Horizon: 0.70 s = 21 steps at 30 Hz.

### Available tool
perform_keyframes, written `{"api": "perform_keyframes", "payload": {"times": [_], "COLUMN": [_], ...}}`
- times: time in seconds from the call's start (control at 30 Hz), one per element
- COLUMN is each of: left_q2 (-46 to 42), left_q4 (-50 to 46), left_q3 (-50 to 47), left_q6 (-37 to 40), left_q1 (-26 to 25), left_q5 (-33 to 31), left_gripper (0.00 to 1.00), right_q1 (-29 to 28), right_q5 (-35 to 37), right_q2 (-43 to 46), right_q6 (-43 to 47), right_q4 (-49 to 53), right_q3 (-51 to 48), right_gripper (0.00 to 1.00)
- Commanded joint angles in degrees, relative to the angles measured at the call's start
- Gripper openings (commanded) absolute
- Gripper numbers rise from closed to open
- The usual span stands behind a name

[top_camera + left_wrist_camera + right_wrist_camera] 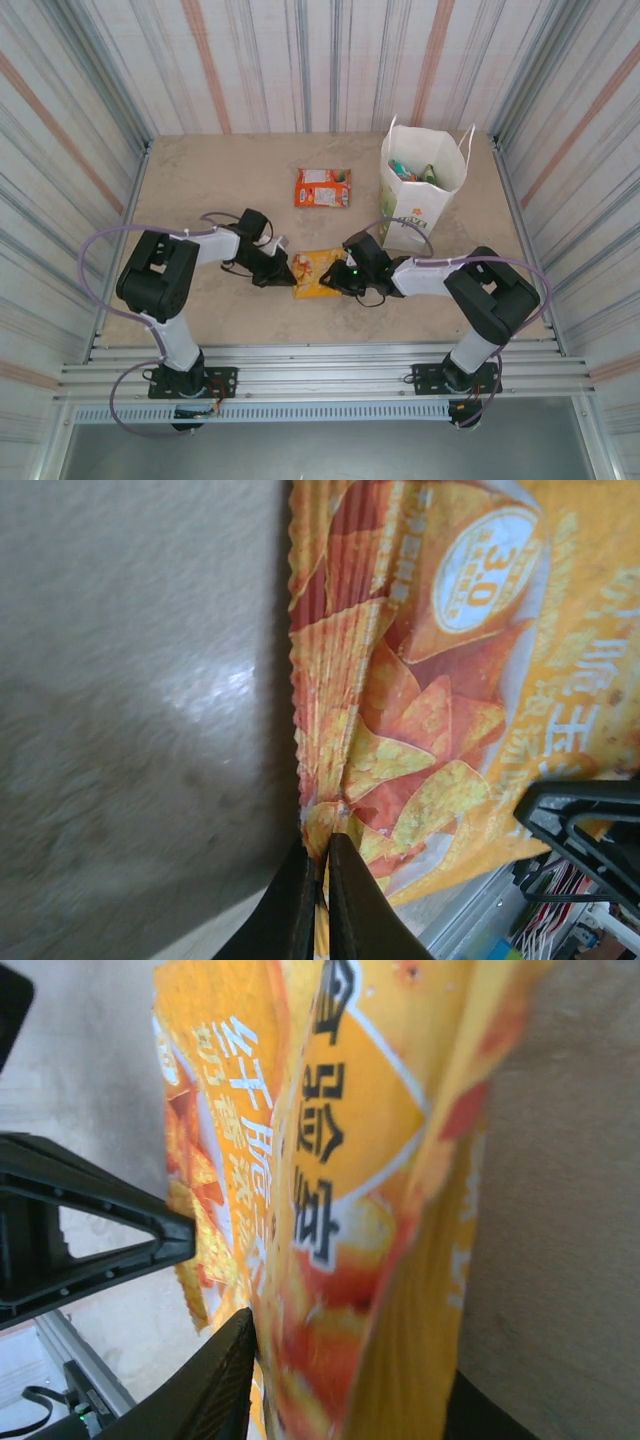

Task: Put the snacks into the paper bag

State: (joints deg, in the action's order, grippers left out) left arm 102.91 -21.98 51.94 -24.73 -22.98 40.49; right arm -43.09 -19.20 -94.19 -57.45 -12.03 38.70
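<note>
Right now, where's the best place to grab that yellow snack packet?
The yellow packet is probably best pinched by its crimped edge seam, coming edge-on from its left side. That strip is flat and thin, as the left gripper, shut on it, shows; the puffy middle looks likelier to slip.

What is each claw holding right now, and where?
Left claw pinches the yellow snack packet by its crimped edge. Right claw straddles the opposite end; grip cannot be told.

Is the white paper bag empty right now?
No, the paper bag stands open with green and teal packets visible inside it.
</note>
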Motion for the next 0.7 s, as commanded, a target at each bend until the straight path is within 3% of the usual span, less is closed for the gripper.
{"api": "perform_keyframes", "payload": {"times": [0.0, 0.13, 0.3, 0.5, 0.67], "left_q2": [2.93, 1.65, -1.96, -8.18, -12.54], "left_q4": [-1.62, -2.77, -6.22, -10.7, -12.58], "left_q3": [0.1, 1.2, 4.03, 10.59, 18.85], "left_q6": [0.1, -0.01, 0.4, 0.43, 1.68], "left_q1": [-1.23, -1.45, -1.41, -1.45, -1.62], "left_q5": [-5.29, -6.23, -8.24, -10.28, -12.06], "left_gripper": [0.11, 0.14, 0.29, 0.5, 0.57], "right_q1": [-0.3, -0.33, -0.33, 0.91, 5.17], "right_q5": [-0.83, 2.3, 6.22, 9.67, 12.79], "right_q2": [0.85, 5.01, 12.47, 23.08, 33.51], "right_q6": [0.12, 1.52, 5.53, 11.93, 18.67], "right_q4": [-4.02, -0.99, 7.01, 20.61, 33.37], "right_q3": [-0.57, -1.42, -0.63, 3.69, 10.99], "right_gripper": [0.33, 0.21, 0.09, 0.08, 0.08]}}
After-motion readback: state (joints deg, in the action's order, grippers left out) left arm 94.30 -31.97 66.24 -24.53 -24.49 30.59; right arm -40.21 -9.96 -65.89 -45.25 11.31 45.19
